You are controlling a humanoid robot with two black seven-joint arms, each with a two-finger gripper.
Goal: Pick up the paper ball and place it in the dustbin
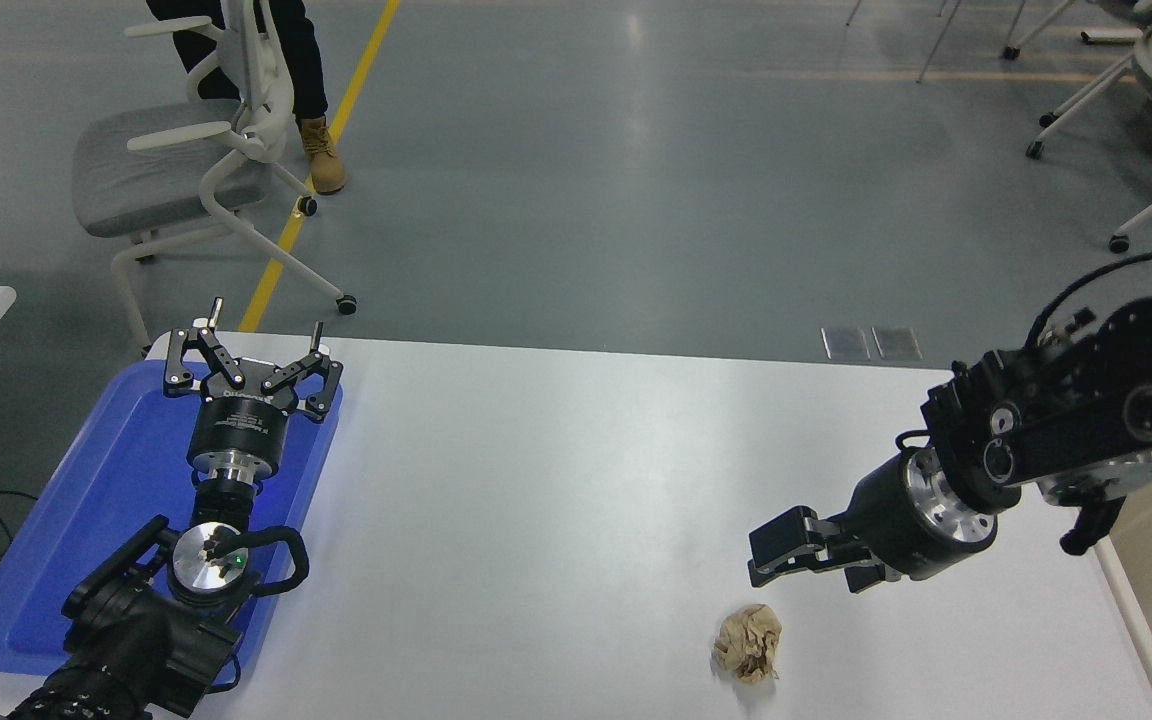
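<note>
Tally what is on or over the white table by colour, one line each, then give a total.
Black: 2, the left gripper over the tray and the right gripper near the paper ball
Blue: 1, the tray
Tan: 1, the paper ball
Total: 4

1 head view only, so no 2nd view shares the scene. It looks from high on the robot's side, forward and down over the table (556,480). The table's near edge falls below the frame; beyond its far edge lie grey floor and a chair (166,160). The left arm enters from the table's near side, the right arm from the right edge of the frame.
</note>
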